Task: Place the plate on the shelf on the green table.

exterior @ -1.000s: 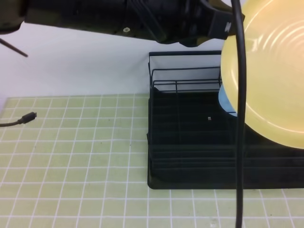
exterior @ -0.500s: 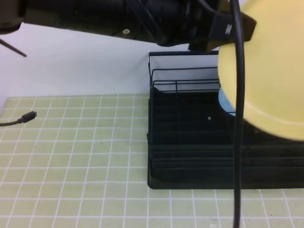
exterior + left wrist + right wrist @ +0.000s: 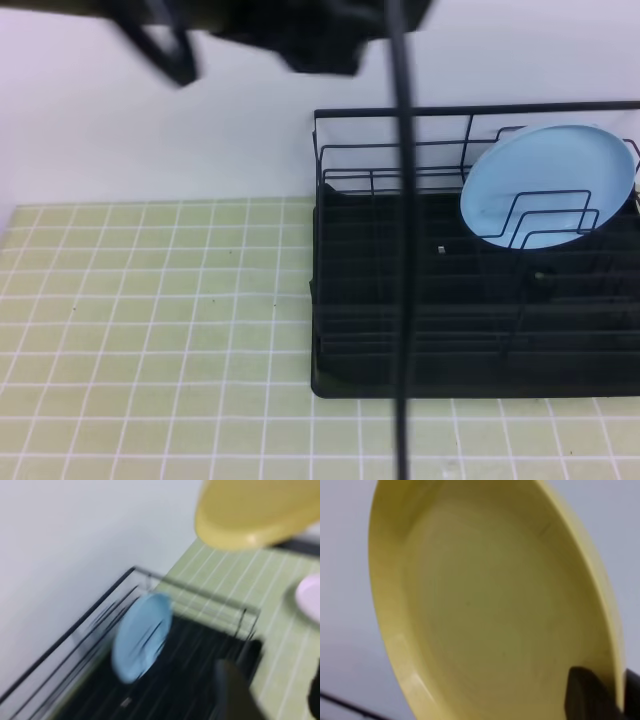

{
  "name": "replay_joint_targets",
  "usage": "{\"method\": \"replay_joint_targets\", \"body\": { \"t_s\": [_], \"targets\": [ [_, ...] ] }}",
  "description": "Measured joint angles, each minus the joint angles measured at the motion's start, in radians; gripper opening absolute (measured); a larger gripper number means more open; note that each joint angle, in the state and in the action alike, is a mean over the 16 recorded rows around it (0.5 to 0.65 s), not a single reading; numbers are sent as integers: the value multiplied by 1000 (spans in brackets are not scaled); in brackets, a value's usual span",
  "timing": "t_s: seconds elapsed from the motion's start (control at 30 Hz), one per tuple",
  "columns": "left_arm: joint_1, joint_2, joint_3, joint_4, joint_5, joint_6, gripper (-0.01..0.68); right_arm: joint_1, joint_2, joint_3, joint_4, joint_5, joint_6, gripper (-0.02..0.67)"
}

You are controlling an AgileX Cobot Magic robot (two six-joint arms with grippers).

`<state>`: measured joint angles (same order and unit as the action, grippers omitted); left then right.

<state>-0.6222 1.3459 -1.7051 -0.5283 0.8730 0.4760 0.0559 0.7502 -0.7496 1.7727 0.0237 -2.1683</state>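
The plate (image 3: pixel 490 605), the pale-yellow one, is up in the air and not on the shelf (image 3: pixel 400 300) yet. The right wrist view is almost filled by its hollow face, held steeply on edge, and the right gripper (image 3: pixel 615 692) has its dark fingers (image 3: pixel 587 692) pinching the rim at the lower right corner, one on each side of the thin edge. So the plate rises up and away from those fingers, with its flat face turned sideways rather than downward.

In the left wrist view, which is blurred, the same plate (image 3: pixel 255 515) hangs high above the far end of the shelf (image 3: pixel 165 680), well apart from the wires. The left gripper (image 3: pixel 272 690) is only a dark smear at the bottom edge, and its fingers look spread with nothing between them.

The exterior high view shows the shelf sitting on the green tabletop (image 3: pixel 150 300), with a light-blue plate (image 3: pixel 550 185) already leaning in the bent-wire dividers (image 3: pixel 545 215) on the right.

As I judge it, the right arm has the job. The plate's lower edge must come straight down into a free slot beside the blue one, staying on edge and in line with the dividers.
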Motion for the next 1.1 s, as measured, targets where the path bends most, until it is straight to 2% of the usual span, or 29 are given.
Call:
{"method": "replay_joint_targets", "body": {
  "t_s": [0.27, 0.4, 0.67, 0.9, 1.1],
  "targets": [
    [0, -130, 47, 352, 72, -137, 91, 89, 239, -88, -1, -67, -419, -4],
    [0, -219, 122, 509, 92, -237, 23, 123, 363, -136, 0, -86, -575, -4],
    [0, -484, 386, 726, 46, -440, 0, 143, 522, -209, 14, -127, -738, -4],
    [0, -728, 627, 866, -55, -601, -2, 144, 558, -220, 28, -149, -778, -4],
    [0, -855, 756, 969, -128, -699, -2, 145, 558, -199, 32, -146, -781, -4]
  ]
}}
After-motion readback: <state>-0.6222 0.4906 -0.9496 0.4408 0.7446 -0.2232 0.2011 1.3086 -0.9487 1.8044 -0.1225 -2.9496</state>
